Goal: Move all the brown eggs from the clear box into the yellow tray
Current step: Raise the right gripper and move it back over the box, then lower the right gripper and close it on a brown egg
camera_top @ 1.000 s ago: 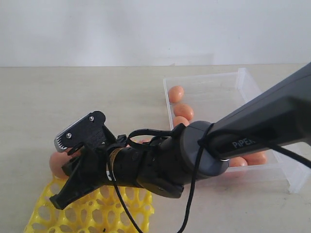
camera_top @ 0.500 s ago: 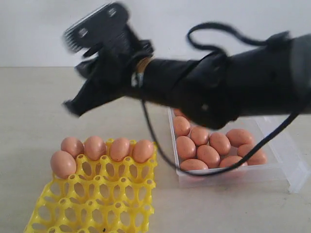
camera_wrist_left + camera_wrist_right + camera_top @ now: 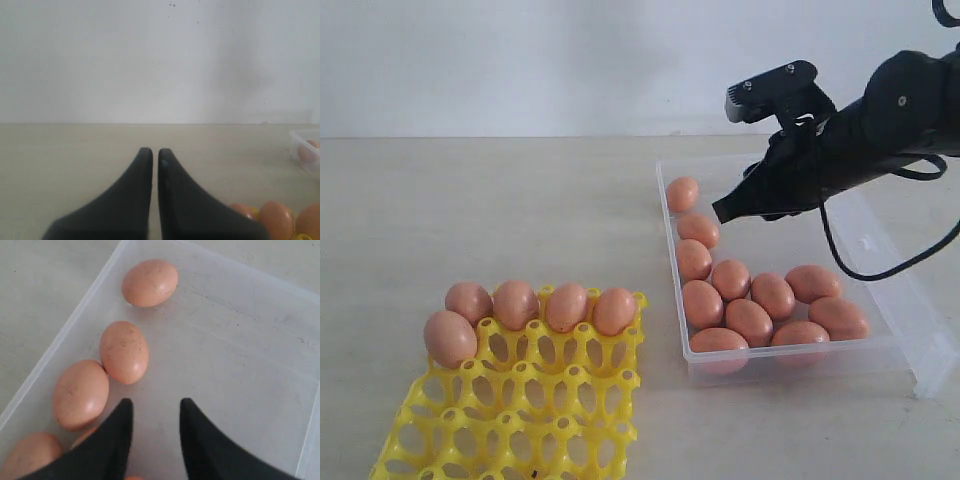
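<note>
Five eggs (image 3: 567, 306) sit in the tray (image 3: 520, 420), four along one edge row and one in the end cup of the next row. I count eleven more in the box (image 3: 790, 250), so the job looks roughly a third done, with most tray cups unfilled. The right pincer (image 3: 723, 211) hangs over the box, jaws spread and holding nothing. The nearest egg (image 3: 124, 352) lies just ahead of its tips, another sits beside one finger, one lies farther ahead, and the rest lie beneath and behind it. The tray is well apart from it, beyond the box wall. The left pincer (image 3: 150, 152) is pressed almost together and empty, well above the table with the tray's eggs near it.
</note>
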Controlling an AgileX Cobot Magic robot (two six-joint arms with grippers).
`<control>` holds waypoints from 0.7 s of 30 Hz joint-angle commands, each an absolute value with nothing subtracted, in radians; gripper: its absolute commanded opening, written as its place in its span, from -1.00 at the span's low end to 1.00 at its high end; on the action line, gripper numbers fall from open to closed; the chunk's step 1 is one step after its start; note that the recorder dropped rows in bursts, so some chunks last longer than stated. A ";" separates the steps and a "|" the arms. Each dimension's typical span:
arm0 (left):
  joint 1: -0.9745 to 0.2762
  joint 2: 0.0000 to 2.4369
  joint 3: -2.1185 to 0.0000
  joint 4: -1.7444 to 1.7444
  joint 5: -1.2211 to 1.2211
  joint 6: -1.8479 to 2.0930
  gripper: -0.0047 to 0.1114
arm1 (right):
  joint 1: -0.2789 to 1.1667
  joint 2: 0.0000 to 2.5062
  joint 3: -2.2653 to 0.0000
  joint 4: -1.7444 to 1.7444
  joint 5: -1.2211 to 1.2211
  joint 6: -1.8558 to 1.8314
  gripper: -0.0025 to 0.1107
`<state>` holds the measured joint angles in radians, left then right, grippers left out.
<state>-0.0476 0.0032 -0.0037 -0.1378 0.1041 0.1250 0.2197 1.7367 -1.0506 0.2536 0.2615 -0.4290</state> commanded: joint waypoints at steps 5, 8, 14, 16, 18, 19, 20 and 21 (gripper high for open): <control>-0.045 0.000 0.000 -0.138 0.099 0.128 -0.85 | 0.234 1.893 -1.203 0.273 0.238 -0.476 -0.05; -0.045 0.000 0.000 -0.138 0.099 0.128 -0.85 | 0.234 1.952 -1.266 0.273 0.288 -0.508 -0.05; -0.045 0.000 0.000 -0.138 0.099 0.128 -0.85 | 0.234 2.036 -1.359 0.274 0.348 -0.525 -0.05; -0.045 0.000 0.000 -0.138 0.099 0.128 -0.85 | 0.234 2.050 -1.375 0.293 0.358 -0.525 -0.05; -0.045 0.000 0.000 -0.138 0.099 0.128 -0.85 | 0.234 2.067 -1.384 0.340 0.370 -0.542 -0.05; -0.045 0.000 0.000 -0.138 0.099 0.128 -0.85 | 0.234 2.074 -1.389 0.364 0.374 -0.562 -0.05; -0.045 0.000 0.000 -0.138 0.099 0.128 -0.85 | 0.234 2.083 -1.389 0.383 0.374 -0.582 -0.05; -0.045 0.000 0.000 -0.138 0.099 0.128 -0.85 | 0.234 2.091 -1.389 0.396 0.369 -0.600 -0.05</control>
